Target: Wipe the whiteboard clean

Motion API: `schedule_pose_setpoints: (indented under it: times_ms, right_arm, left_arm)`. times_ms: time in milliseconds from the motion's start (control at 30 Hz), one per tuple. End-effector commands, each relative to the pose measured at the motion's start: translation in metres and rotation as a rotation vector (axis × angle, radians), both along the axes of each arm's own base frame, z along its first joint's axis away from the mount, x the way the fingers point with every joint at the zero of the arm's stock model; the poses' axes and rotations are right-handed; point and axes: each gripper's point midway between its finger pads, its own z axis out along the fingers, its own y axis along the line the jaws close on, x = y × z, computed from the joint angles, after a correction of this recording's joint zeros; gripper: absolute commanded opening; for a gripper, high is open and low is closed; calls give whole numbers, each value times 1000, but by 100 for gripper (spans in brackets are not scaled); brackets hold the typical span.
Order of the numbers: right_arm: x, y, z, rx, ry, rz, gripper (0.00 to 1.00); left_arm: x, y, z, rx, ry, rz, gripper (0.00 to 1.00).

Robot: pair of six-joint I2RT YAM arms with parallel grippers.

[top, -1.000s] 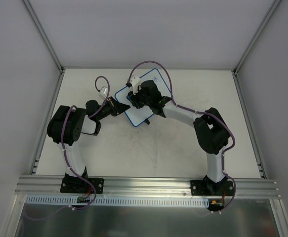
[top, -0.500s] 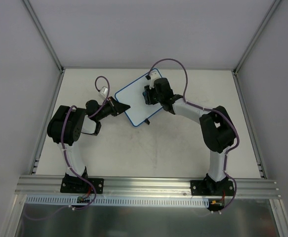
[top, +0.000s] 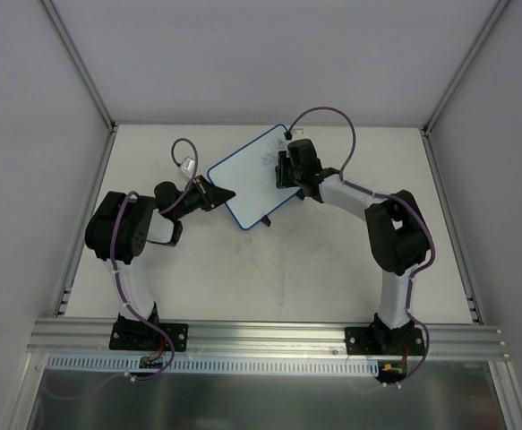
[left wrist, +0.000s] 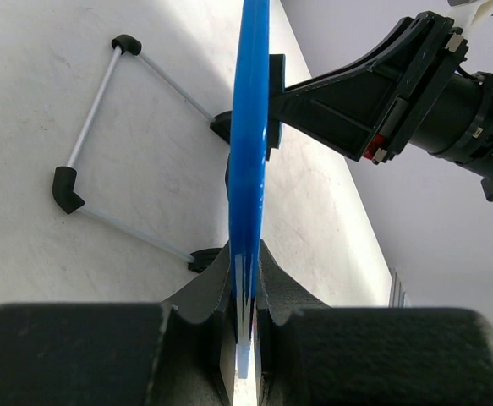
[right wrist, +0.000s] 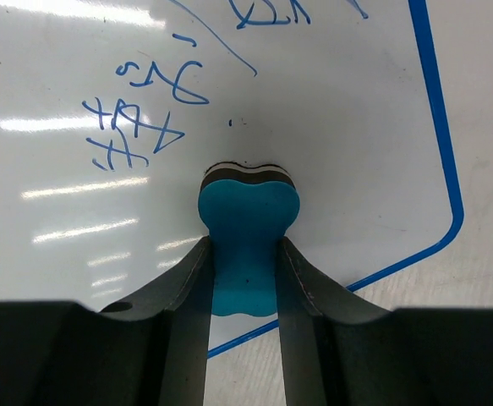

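Note:
The whiteboard [top: 252, 175], white with a blue rim, lies tilted at the back middle of the table. My left gripper [top: 227, 193] is shut on its left rim; in the left wrist view the blue rim [left wrist: 250, 127] runs edge-on between the fingers. My right gripper [top: 283, 170] is shut on a small blue eraser [right wrist: 248, 228] and presses it against the board face [right wrist: 339, 118] near its right edge. Blue writing [right wrist: 145, 110] remains above and left of the eraser. The board's wire stand with black feet [left wrist: 68, 188] shows in the left wrist view.
The white table [top: 269, 269] is ringed by white walls and an aluminium frame [top: 269, 333] at the near edge. A purple cable [top: 184, 152] loops above the left arm.
My right gripper has slid with the eraser from the board's left-middle part toward its right side. The left gripper and the board have stayed put.

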Motion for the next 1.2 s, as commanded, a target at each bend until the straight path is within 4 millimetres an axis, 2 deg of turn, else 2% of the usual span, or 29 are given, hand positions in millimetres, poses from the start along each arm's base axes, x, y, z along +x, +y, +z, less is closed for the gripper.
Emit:
schedule_pose_setpoints:
  times_ms: [0, 33, 67, 267, 500, 767, 933, 967, 1167]
  right_arm:
    - [-10, 14, -16, -70, 34, 15, 0]
    - [-3, 25, -2, -57, 0, 26, 0]
    - [-13, 33, -10, -124, 10, 87, 0]
    - [-26, 84, 9, -185, -84, 250, 0]
    - [-37, 119, 21, -97, -84, 398, 0]
    - [-31, 120, 18, -86, -76, 373, 0]
    - [-9, 90, 12, -13, -11, 209, 0]
    - [-2, 79, 10, 4, 6, 171, 0]
    - [5, 54, -3, 57, 73, 67, 0]
  left_arm:
    - [3, 11, 54, -50, -300, 18, 0]
    - [3, 11, 55, -49, -303, 16, 0]
    - [3, 11, 55, -49, -303, 15, 0]
    - [2, 10, 53, -54, -293, 8, 0]
    - [2, 8, 53, -55, -292, 0, 0]
    - [2, 8, 53, -54, -294, -1, 0]
    - [0, 7, 54, -49, -303, -5, 0]
    - [1, 7, 55, -50, -305, -5, 0]
    - [-5, 3, 57, -36, -328, -20, 0]
